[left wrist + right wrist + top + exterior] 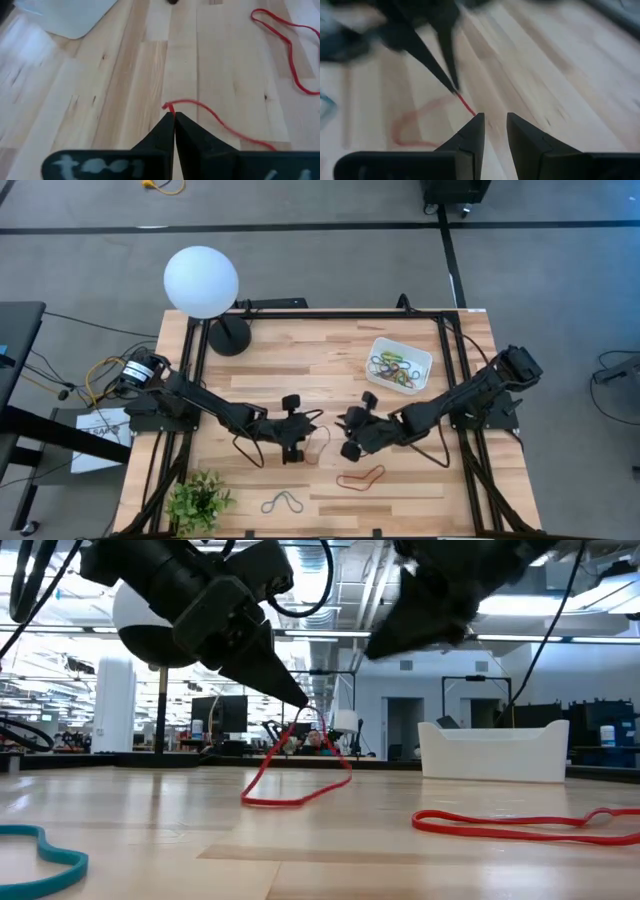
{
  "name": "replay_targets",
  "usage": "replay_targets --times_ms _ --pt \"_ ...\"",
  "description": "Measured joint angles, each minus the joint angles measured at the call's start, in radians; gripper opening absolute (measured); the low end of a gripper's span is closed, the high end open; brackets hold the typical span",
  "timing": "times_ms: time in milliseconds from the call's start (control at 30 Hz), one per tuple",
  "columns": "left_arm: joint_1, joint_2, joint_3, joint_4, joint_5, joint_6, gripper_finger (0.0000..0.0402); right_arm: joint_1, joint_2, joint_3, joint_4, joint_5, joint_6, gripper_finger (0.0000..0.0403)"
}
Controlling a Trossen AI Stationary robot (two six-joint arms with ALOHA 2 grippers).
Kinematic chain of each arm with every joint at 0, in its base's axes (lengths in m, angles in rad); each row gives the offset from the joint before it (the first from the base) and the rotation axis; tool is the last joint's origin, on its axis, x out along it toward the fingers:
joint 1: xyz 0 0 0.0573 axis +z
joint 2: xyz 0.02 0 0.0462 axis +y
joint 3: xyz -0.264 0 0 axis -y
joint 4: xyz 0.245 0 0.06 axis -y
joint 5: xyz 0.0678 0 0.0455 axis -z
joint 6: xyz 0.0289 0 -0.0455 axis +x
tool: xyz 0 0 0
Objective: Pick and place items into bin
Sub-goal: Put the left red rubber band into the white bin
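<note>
My left gripper [305, 430] is shut on a red rubber band [290, 790] above the table's middle. My right gripper [343, 428] is open and empty, facing it from the right and raised above the table [430, 610]. A second red band [360, 477] lies flat nearer the front edge. A grey-blue band [283, 502] lies at the front edge. The white bin [398, 365] stands at the far right and holds several coloured bands. My left gripper pinches the red band's upper end [168, 106] between its two fingertips, which slant down from the table's left. The band hangs slack below the fingertips [300, 705], and its lower loop [275, 800] rests on the table.
A white globe lamp [201, 281] stands at the far left corner. A small green plant [198, 502] stands at the near left corner. Black cables [250, 445] trail along both arms. Bare wood lies between the grippers and the bin.
</note>
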Motion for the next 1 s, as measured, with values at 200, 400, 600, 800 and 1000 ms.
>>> replay_targets --times_ms 200,400,600,800,1000 --pt "0.000 0.000 0.000 0.006 0.000 0.021 0.0000 -0.008 0.093 0.003 0.263 -0.053 -0.181 0.0076" --pt "0.000 0.000 0.000 0.011 0.001 0.022 0.0000 -0.035 0.176 -0.001 0.280 -0.085 -0.214 0.0076" --pt "0.000 0.000 0.001 0.012 0.004 0.022 0.0000 -0.079 0.197 -0.001 0.297 -0.140 -0.206 0.0076" --pt "0.000 0.000 0.001 0.012 0.005 0.023 0.0000 -0.096 0.195 0.000 0.296 -0.224 -0.206 0.0076" --pt "0.000 0.000 0.001 0.024 0.005 0.024 0.0000 -0.095 0.195 0.000 0.293 -0.254 -0.206 0.0076"
